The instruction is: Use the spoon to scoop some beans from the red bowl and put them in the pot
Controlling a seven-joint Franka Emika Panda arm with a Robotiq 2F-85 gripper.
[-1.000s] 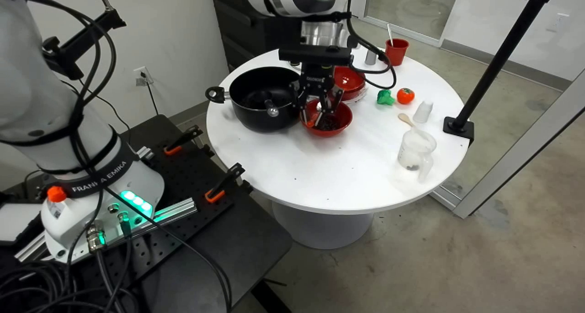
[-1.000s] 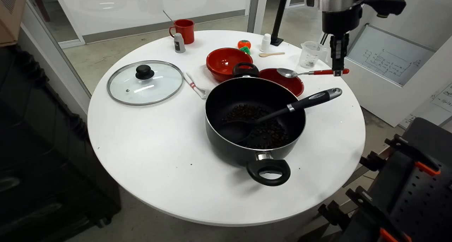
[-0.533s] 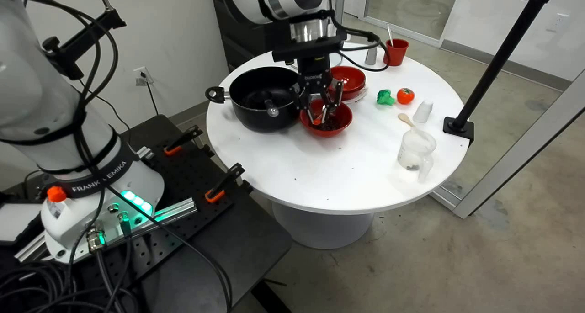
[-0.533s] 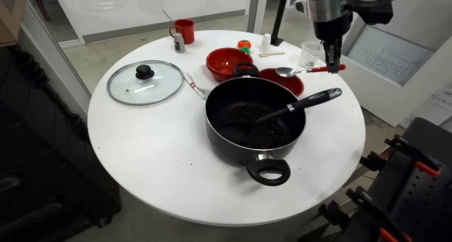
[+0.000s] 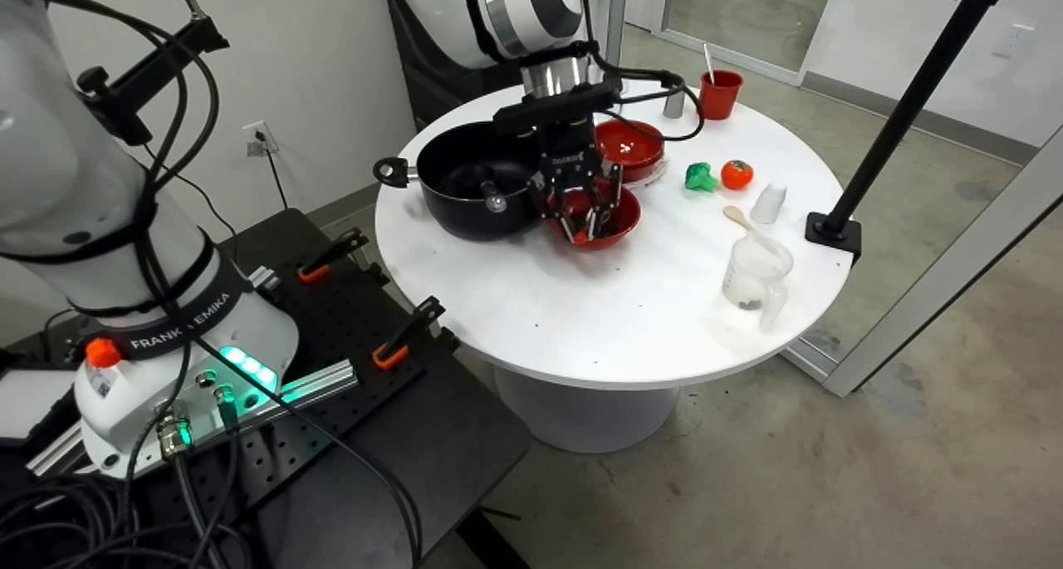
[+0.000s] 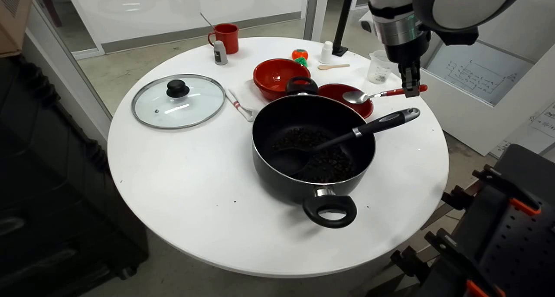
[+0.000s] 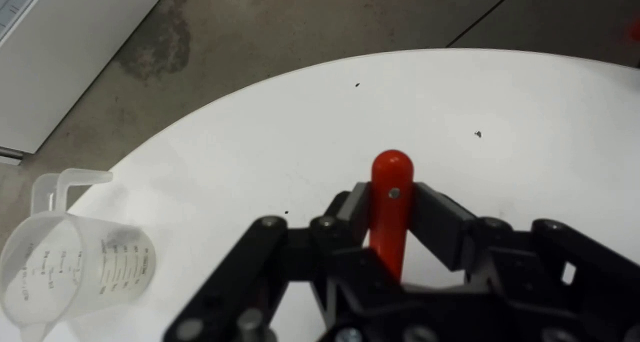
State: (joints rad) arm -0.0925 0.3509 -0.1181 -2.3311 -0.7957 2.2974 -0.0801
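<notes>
My gripper [image 5: 581, 224] is shut on the red handle of the spoon [image 6: 392, 92], near the handle's end. The wrist view shows the handle [image 7: 389, 222] pinched between both fingertips [image 7: 391, 197]. The spoon's silvery head [image 6: 355, 97] is over the red bowl [image 6: 367, 109] and looks bare from this side; I cannot tell if it touches the bowl. The bowl [image 5: 624, 227] is partly hidden behind my fingers, and so are its beans. The black pot [image 5: 457, 212] stands beside the bowl. In an exterior view the pot [image 6: 282, 183] holds dark beans [image 6: 329, 163].
A black ladle [image 6: 386, 122] leans in the pot, its handle sticking out near my gripper. Another red bowl [image 6: 277, 82] stands behind the pot. A glass lid [image 6: 177, 110], a red cup [image 6: 227, 39] and a measuring cup [image 6: 379, 69] stand on the white table [image 6: 186, 193].
My gripper has tilted and come down slightly with the spoon. The spoon's head has lowered toward the red bowl. The pot and bowl have not moved.
</notes>
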